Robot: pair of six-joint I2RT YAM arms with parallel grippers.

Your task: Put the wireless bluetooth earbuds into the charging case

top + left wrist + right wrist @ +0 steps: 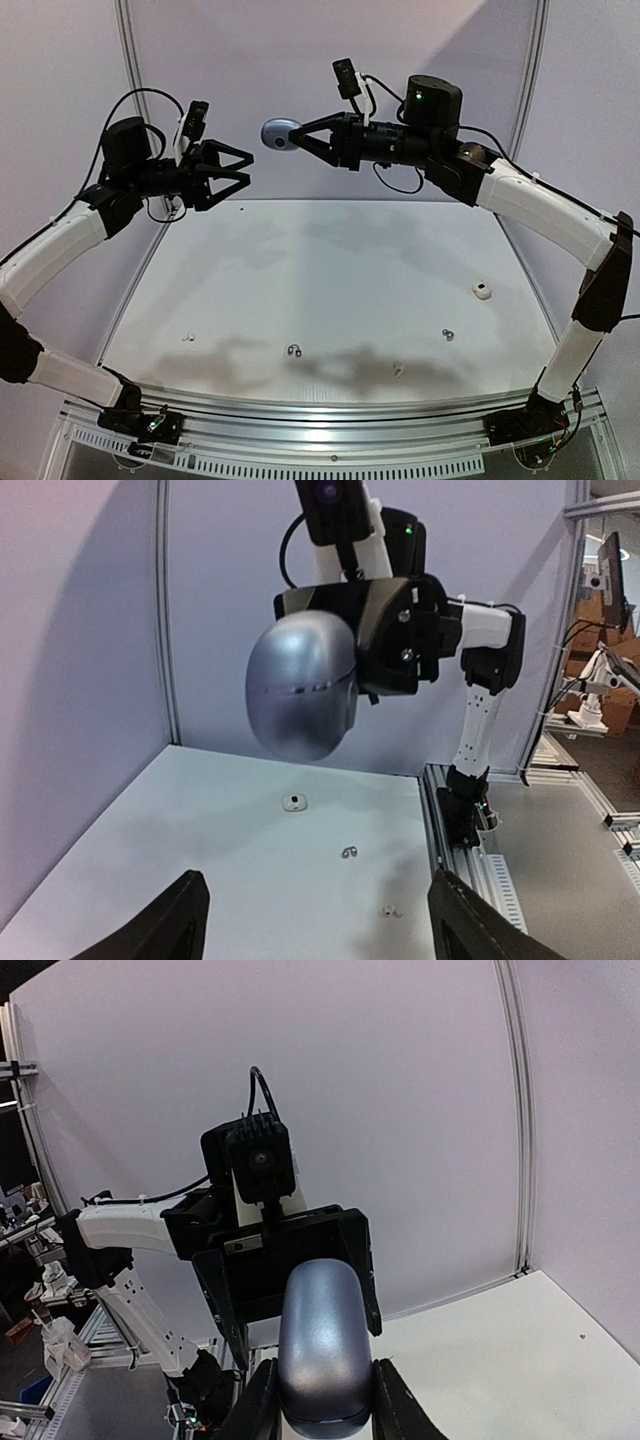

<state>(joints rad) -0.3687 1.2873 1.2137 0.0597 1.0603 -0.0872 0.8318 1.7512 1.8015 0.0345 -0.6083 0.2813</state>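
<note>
Table (330,260): earbuds (294,350) loose | right claw (298,135) grips case (275,134) | left claw (248,169) spread

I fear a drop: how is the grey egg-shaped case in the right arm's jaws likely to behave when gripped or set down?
The grey case looks smooth and glossy, so probably slippery. The right gripper has its jaws on curved sides only, so a hard squeeze might squirt it out. Set on the table, its rounded shell would likely roll or rock.
</note>
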